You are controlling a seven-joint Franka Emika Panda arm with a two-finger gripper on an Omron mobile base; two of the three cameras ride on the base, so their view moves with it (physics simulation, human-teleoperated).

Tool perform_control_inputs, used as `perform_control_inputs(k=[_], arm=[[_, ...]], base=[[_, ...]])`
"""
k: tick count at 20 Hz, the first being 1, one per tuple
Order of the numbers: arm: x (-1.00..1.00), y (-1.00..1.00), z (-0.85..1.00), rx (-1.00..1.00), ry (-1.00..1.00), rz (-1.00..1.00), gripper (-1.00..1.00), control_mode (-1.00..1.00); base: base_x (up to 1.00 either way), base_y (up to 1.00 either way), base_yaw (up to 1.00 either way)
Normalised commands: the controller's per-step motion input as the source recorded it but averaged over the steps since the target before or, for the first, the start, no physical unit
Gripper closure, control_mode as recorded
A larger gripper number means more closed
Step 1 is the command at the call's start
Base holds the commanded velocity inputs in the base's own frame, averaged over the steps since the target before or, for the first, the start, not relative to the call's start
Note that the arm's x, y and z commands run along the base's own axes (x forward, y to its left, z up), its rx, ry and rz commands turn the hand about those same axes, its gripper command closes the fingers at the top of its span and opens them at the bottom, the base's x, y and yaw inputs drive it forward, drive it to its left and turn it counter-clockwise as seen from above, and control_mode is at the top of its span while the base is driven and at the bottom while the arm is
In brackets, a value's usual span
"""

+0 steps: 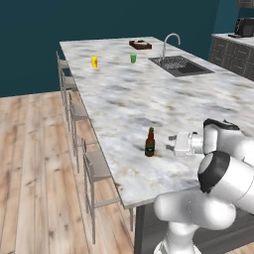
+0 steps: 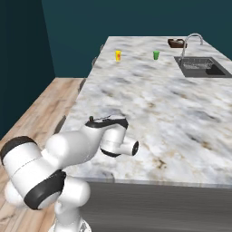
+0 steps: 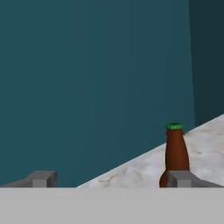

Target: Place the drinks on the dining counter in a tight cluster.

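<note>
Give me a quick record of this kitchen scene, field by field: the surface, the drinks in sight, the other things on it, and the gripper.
surface: dining counter, marble top, sink with faucet
drinks in sight: beer bottle, upright near the stool-side edge
cap colour: green in the hand view
cups: yellow cup and green cup, far end, apart
other: dark brown tray past the green cup
gripper: open, level with the bottle, holding nothing

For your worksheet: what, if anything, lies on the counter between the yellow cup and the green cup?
Nothing: between the yellow cup and the green cup the dining counter is bare marble, as both base views show.
</note>
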Motion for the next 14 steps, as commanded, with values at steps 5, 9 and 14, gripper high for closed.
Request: perform_control_inputs(k=[5, 9, 14], arm=[[-0.24, 0.0, 0.21, 0.0, 0.15, -0.02, -1.0, -1.0], [-0.21, 0.0, 0.19, 0.0, 0.12, 0.0, -1.0, -1.0], [-0.26, 0.0, 0.03, -0.03, 0.0, 0.0, -1.0, -1.0]], base=[[0.0, 0.0, 0.0], [0.0, 0.0, 0.0], [0.0, 0.0, 0.0]])
